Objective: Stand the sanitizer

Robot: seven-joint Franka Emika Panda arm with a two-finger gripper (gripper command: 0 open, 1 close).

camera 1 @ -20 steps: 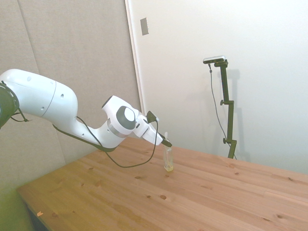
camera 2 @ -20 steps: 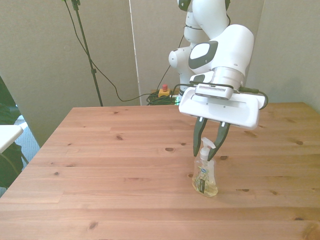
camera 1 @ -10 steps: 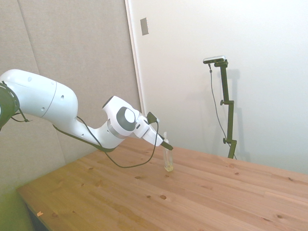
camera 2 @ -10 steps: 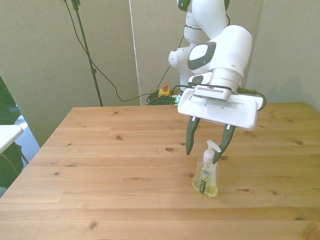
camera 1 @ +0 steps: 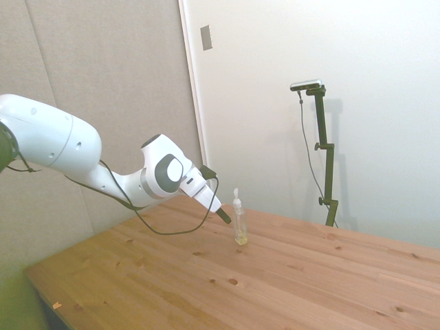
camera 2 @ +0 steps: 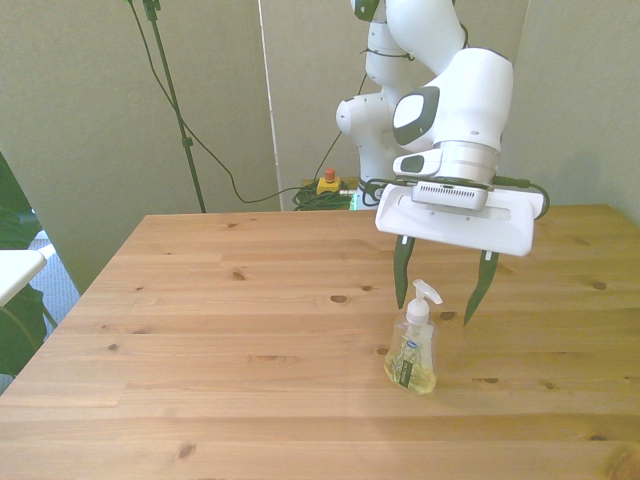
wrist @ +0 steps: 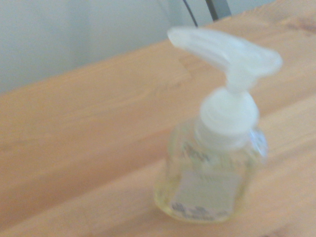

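Note:
The sanitizer [camera 2: 411, 351] stands upright on the wooden table [camera 2: 220, 340], a clear bottle of yellowish liquid with a white label and a white pump top. In the side view the sanitizer [camera 1: 238, 221] stands free, a little apart from the arm's tip. My gripper [camera 2: 441, 294] hangs open just behind and above the bottle, its two dark fingers spread wide on either side of the pump and touching nothing. The wrist view shows the sanitizer [wrist: 212, 168] close and blurred.
A red emergency-stop button [camera 2: 327, 182] and cables lie by the robot's base behind the table. A white surface edge [camera 2: 15, 268] shows at the front view's left.
The fingers have spread wider and let go of the pump top. The gripper has drawn back from the bottle, toward the robot's base. The bottle stays upright.

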